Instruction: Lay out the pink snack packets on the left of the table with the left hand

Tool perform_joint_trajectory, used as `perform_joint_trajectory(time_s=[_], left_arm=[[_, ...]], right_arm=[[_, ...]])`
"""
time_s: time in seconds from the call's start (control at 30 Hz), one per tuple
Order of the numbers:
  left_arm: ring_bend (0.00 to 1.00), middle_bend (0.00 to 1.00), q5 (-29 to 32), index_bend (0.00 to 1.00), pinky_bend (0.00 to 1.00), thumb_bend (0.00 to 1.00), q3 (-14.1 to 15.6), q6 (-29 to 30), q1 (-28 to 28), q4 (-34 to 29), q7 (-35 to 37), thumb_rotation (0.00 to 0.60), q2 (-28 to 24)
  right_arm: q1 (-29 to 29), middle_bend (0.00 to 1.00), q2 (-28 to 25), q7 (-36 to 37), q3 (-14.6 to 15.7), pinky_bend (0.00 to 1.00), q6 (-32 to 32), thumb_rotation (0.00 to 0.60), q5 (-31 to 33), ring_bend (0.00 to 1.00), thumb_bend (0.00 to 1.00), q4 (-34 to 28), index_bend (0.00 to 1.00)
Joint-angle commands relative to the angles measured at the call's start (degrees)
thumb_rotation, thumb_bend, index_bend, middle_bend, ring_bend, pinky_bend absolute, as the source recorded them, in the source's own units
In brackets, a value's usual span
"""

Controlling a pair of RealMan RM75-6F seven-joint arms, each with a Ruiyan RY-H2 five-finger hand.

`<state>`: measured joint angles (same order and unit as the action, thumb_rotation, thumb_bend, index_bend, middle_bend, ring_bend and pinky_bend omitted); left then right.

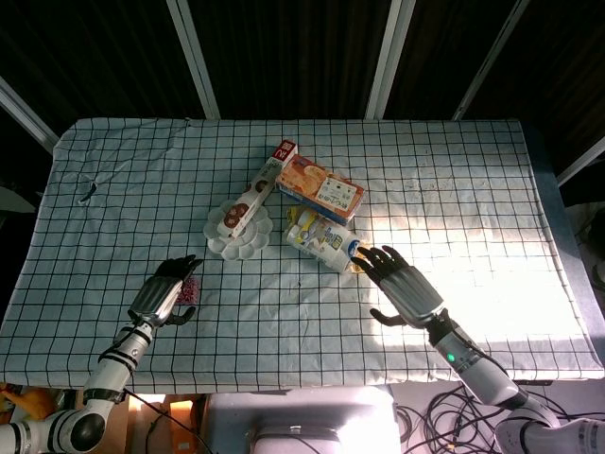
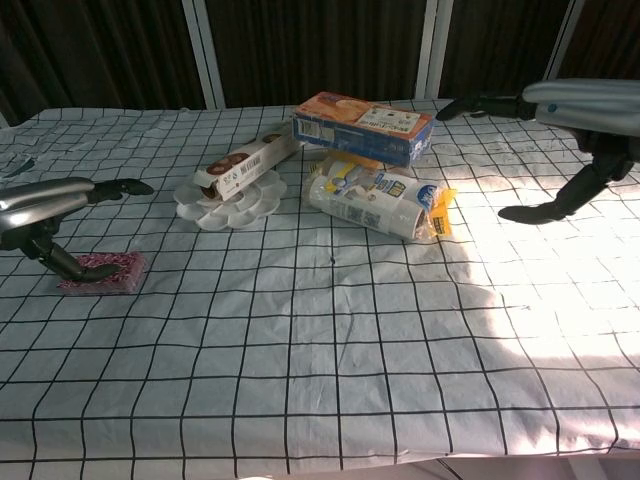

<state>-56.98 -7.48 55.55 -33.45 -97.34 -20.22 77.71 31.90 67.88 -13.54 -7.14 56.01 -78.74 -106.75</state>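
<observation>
Packet placement at the left front of the table is the step in hand, as far as I can judge. Pink snack packet (image 2: pixel 101 272) lies flat on the checked tablecloth (image 2: pixel 330 340), well apart from the pile in the middle. Left hand (image 1: pixel 167 293) hovers right over it, fingers stretched forward and apart, thumb reaching down to the packet's left end in the chest view. Touching or only just beside it: cannot tell (contact point sits in shadow). Nothing looks clamped, so I read that hand as unclosed and holding nothing.

Right hand (image 1: pixel 402 282) is spread too, empty, parked just beside the white-and-blue snack bag (image 1: pixel 321 238). Not its job here.

Other items: scalloped white dish (image 2: pixel 232 208) with the long biscuit box (image 2: pixel 250 165) resting across it, orange-and-blue box (image 2: pixel 363 127) behind.

Doing it well, my take:
- If letting go, lift the thumb clear first, then raise straight up so the packet isn't dragged.
- If picking up, pinch the short ends; a flat foil pack slides on cloth.
- Keep packets aligned to the grid lines, spaced, not overlapping.
- Only one pink packet visible; any others aren't in view.
</observation>
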Motion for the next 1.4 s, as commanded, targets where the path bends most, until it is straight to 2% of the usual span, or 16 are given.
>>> perform_joint_trajectory(time_s=[0.03, 0.17, 0.37, 0.43, 0.5, 0.6, 0.7, 0.77, 0.87, 1.0, 1.13, 1.4], left_arm=[[0.00, 0.00, 0.2, 0.00, 0.00, 0.36, 0.1, 0.2, -0.1, 0.1, 0.0, 0.600, 0.1], [0.00, 0.00, -0.2, 0.00, 0.00, 0.36, 0.5, 1.1, 0.0, 0.0, 0.1, 0.600, 0.0], [0.00, 0.00, -1.5, 0.00, 0.00, 0.37, 2.6, 4.6, 1.8, -1.5, -2.3, 0.600, -2.1], [0.00, 0.00, 0.1, 0.03, 0.00, 0.40, 3.9, 4.2, 1.8, -2.8, -4.9, 0.600, -3.4], [0.00, 0.00, 4.5, 0.08, 0.00, 0.42, 4.8, 3.3, 1.0, -4.8, -9.2, 0.600, -4.7], [0.00, 0.00, 9.3, 0.11, 0.00, 0.42, 4.9, 3.6, -0.5, -5.5, -13.7, 0.600, -4.4], [0.00, 0.00, 11.8, 0.10, 0.00, 0.42, 4.6, 5.0, -1.7, -3.5, -16.8, 0.600, -2.2], [0.00, 0.00, 12.9, 0.09, 0.00, 0.41, 4.6, 6.0, -2.4, -1.6, -18.9, 0.600, -0.5], [0.00, 0.00, 15.4, 0.08, 0.00, 0.40, 4.7, 7.6, -3.3, 0.7, -22.4, 0.600, 2.0], [0.00, 0.00, 17.6, 0.07, 0.00, 0.40, 4.5, 8.8, -4.0, 1.8, -24.5, 0.600, 3.6], [0.00, 0.00, 19.4, 0.07, 0.00, 0.40, 3.9, 8.5, -4.5, 2.6, -24.7, 0.600, 4.0], [0.00, 0.00, 22.5, 0.14, 0.00, 0.39, 3.7, 6.8, -5.6, 3.9, -25.2, 0.600, 3.8]], right_arm=[[0.1, 0.00, -0.1, 0.2, 0.2, 0.00, 0.1, 0.600, -0.2, 0.00, 0.24, 0.0, 0.00], [0.0, 0.00, -0.7, 1.4, 0.5, 0.00, 0.7, 0.600, -1.1, 0.00, 0.24, -0.1, 0.00], [-4.0, 0.00, -4.2, 4.5, 2.6, 0.00, 7.1, 0.600, -6.0, 0.00, 0.24, 0.0, 0.00], [-6.6, 0.00, -6.6, 6.1, 4.5, 0.00, 10.5, 0.600, -8.8, 0.00, 0.24, 0.2, 0.00], [-10.0, 0.00, -9.4, 8.7, 6.8, 0.00, 14.6, 0.600, -11.4, 0.00, 0.24, 0.7, 0.00], [-15.7, 0.00, -12.1, 14.7, 9.8, 0.00, 22.6, 0.600, -15.2, 0.00, 0.24, 3.5, 0.00], [-20.4, 0.00, -11.6, 20.7, 12.4, 0.00, 29.3, 0.600, -18.8, 0.00, 0.24, 9.0, 0.00], [-22.2, 0.00, -10.8, 23.1, 13.8, 0.00, 31.0, 0.600, -20.2, 0.00, 0.24, 12.1, 0.00], [-23.6, 0.00, -9.4, 24.7, 15.0, 0.00, 31.7, 0.600, -21.3, 0.00, 0.24, 15.6, 0.00], [-23.9, 0.00, -8.3, 25.5, 15.0, 0.00, 31.1, 0.600, -21.5, 0.00, 0.24, 17.3, 0.00], [-23.7, 0.00, -7.9, 25.5, 14.9, 0.00, 30.4, 0.600, -21.9, 0.00, 0.24, 17.4, 0.00], [-23.2, 0.00, -8.4, 25.6, 14.9, 0.00, 28.2, 0.600, -21.8, 0.00, 0.24, 16.4, 0.00]])
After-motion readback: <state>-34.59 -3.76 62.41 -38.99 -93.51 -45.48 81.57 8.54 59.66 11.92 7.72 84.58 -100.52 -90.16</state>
